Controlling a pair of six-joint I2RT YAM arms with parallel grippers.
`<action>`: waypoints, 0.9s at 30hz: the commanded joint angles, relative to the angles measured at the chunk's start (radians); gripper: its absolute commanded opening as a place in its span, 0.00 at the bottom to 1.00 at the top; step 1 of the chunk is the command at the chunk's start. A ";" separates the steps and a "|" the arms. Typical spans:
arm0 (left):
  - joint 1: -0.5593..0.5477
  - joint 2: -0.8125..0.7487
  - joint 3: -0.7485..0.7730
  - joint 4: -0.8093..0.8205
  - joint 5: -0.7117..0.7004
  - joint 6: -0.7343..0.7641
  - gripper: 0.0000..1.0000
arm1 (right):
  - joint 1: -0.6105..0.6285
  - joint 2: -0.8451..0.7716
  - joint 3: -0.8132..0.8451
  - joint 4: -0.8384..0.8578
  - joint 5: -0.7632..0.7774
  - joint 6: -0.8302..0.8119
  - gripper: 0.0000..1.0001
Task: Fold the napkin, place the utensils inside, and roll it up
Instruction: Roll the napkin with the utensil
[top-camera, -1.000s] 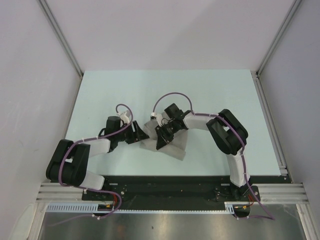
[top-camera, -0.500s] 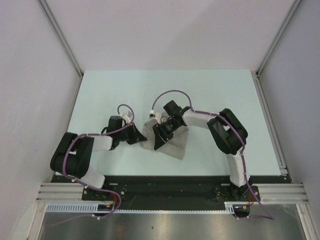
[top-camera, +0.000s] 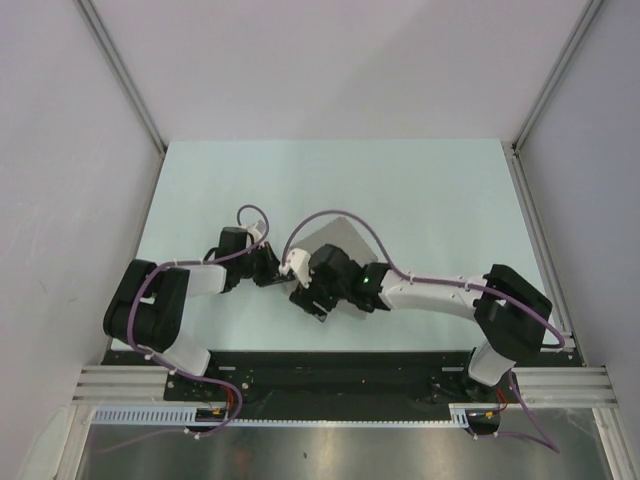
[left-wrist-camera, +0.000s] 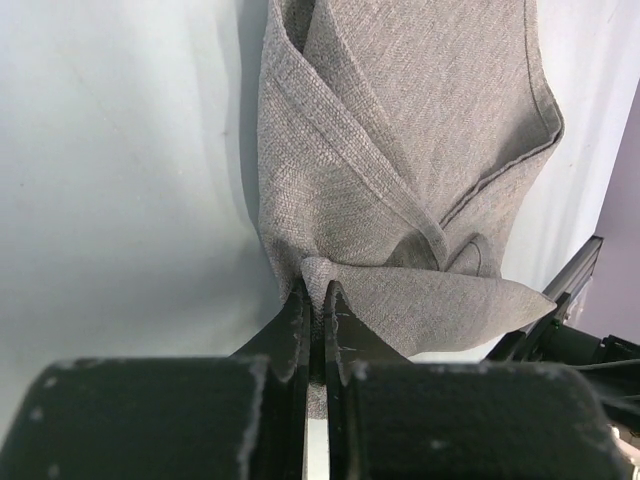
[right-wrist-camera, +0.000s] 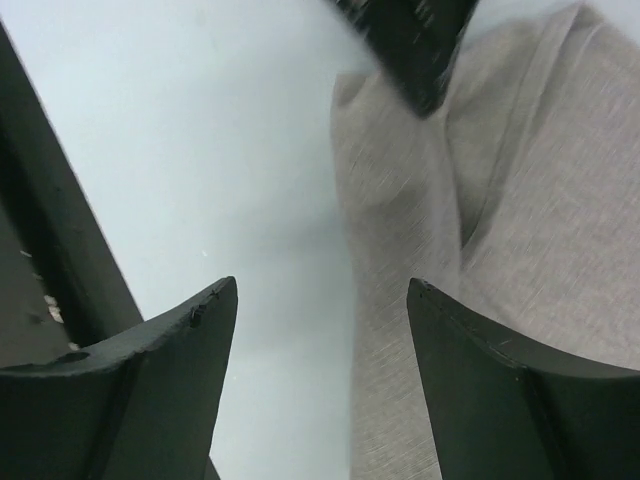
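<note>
The grey-beige napkin (top-camera: 340, 240) lies folded and bunched at the table's middle, near the front. My left gripper (top-camera: 274, 274) is at its left edge and is shut on a pinched fold of the napkin (left-wrist-camera: 400, 150), with cloth caught between the closed tips (left-wrist-camera: 313, 290). My right gripper (top-camera: 312, 302) hovers low over the napkin's near-left part. Its jaws stand wide apart with nothing between them (right-wrist-camera: 320, 285), half over bare table and half over the napkin (right-wrist-camera: 520, 200). The utensils are out of view.
The table's black front edge (top-camera: 330, 360) runs just to the near side of my right gripper and shows as a dark strip (right-wrist-camera: 60, 250) in the right wrist view. A metal rail (top-camera: 540, 240) borders the table's right side. Grey walls stand on both sides.
My left gripper has shut on the napkin's left edge. My right gripper has let go and opened, and its arm has swung down toward the near edge. More of the napkin's far part shows.
</note>
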 joint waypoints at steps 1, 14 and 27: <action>0.003 0.026 0.048 -0.021 -0.008 0.026 0.00 | 0.075 0.016 -0.076 0.137 0.307 -0.076 0.73; 0.002 0.038 0.072 -0.039 0.000 0.028 0.00 | 0.121 0.164 -0.095 0.248 0.431 -0.201 0.70; 0.002 0.026 0.105 0.004 0.049 0.014 0.27 | -0.013 0.257 0.010 0.023 0.085 -0.107 0.33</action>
